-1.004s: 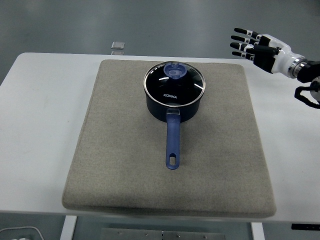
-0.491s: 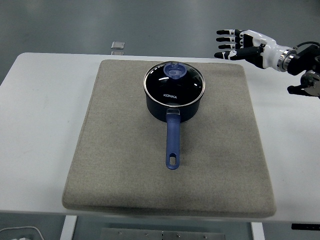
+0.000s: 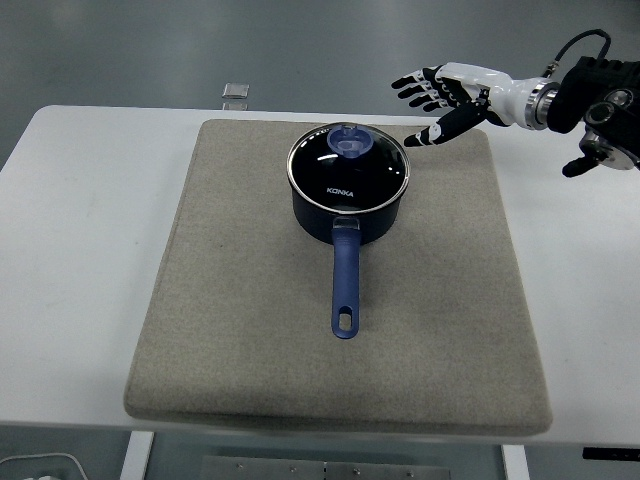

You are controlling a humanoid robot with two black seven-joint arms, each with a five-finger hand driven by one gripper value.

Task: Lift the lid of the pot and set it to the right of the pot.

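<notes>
A dark blue pot (image 3: 348, 208) stands on a grey mat (image 3: 240, 330), its blue handle (image 3: 345, 285) pointing toward the near edge. A glass lid (image 3: 349, 161) with a blue knob (image 3: 349, 142) sits on the pot. My right hand (image 3: 432, 98) is open with fingers spread, in the air to the upper right of the lid, apart from it. The left arm is out of view.
The white table (image 3: 80, 250) carries the mat. A small clear object (image 3: 236, 91) lies at the table's far edge. The mat to the right of the pot (image 3: 450, 220) is bare.
My right hand has moved left toward the pot, from past the mat's far right corner to over that corner, and has turned palm downward.
</notes>
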